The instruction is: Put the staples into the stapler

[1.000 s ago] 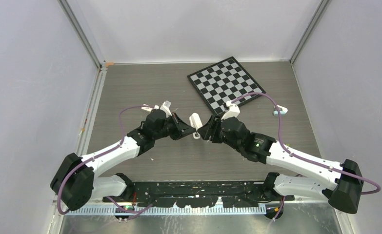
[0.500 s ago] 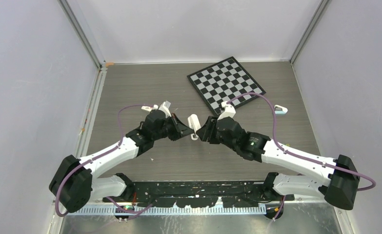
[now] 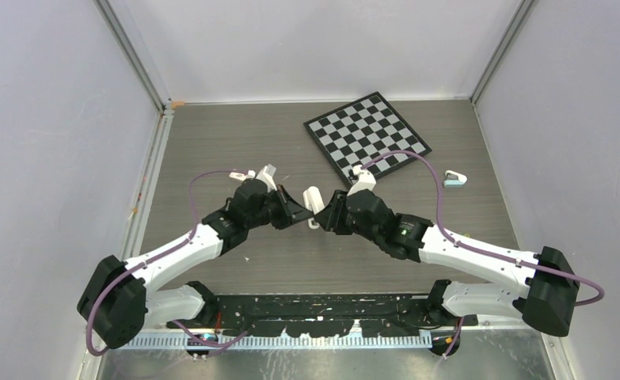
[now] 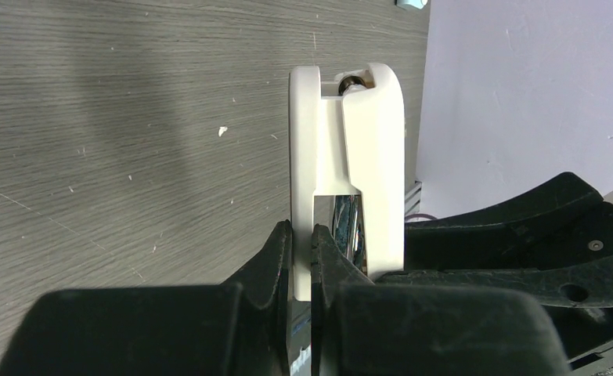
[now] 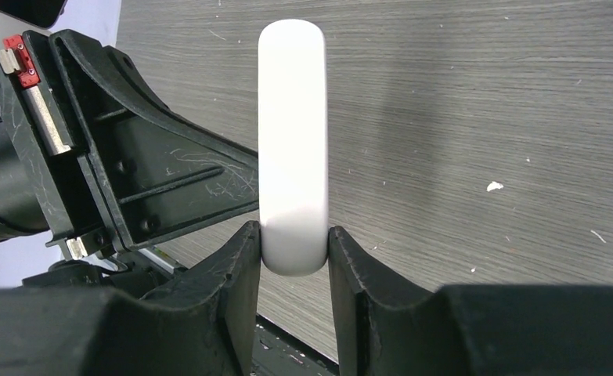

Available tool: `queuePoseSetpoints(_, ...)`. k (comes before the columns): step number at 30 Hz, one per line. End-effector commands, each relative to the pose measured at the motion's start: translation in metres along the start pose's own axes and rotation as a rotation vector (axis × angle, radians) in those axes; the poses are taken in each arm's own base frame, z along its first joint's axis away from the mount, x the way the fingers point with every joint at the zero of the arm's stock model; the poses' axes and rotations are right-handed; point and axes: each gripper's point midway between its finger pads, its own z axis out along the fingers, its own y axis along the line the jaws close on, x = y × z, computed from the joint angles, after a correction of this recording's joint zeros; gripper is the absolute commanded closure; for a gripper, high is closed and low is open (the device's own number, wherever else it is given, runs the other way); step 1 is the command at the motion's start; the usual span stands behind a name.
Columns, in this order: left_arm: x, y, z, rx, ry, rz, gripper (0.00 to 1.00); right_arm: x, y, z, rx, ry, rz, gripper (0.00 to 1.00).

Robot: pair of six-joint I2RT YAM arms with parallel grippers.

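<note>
The white stapler (image 3: 314,199) is held upright above mid-table between both grippers. My left gripper (image 3: 301,210) is shut on one thin white arm of the stapler (image 4: 303,196). The stapler stands closed, with a teal and shiny metal part showing in the gap beside that arm. In the right wrist view the rounded white body of the stapler (image 5: 291,133) stands between my right gripper's (image 5: 293,247) pads, which press on both its sides. The staples are not visible as a separate block in any view.
A black-and-white chequered board (image 3: 367,136) lies at the back right. A small white and pale blue object (image 3: 454,179) rests on the table right of it, near the right arm's purple cable. Grey walls enclose the wooden table (image 3: 235,142).
My right arm has slid left toward the stapler and its jaws have narrowed onto the white body. The left gripper has kept its grip and barely moved.
</note>
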Motion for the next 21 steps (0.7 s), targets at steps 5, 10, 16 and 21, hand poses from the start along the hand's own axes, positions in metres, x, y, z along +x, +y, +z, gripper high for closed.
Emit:
queuePoseSetpoints(5,-0.034,-0.018,-0.029,0.008,-0.154,0.31,1.0,-0.039,-0.004,-0.027,0.066,-0.115,-0.038,0.72)
queuePoseSetpoints(10,-0.053,-0.02,-0.049,-0.035,-0.218,0.596,1.0,-0.06,0.003,-0.051,-0.004,-0.195,-0.049,0.72)
queuePoseSetpoints(16,-0.054,-0.007,-0.058,-0.1,-0.179,0.806,1.0,-0.085,0.001,-0.079,-0.008,-0.283,-0.058,0.72)
queuePoseSetpoints(21,-0.04,-0.018,-0.063,0.053,-0.185,0.991,1.0,-0.085,-0.002,-0.079,-0.006,-0.279,-0.085,0.73)
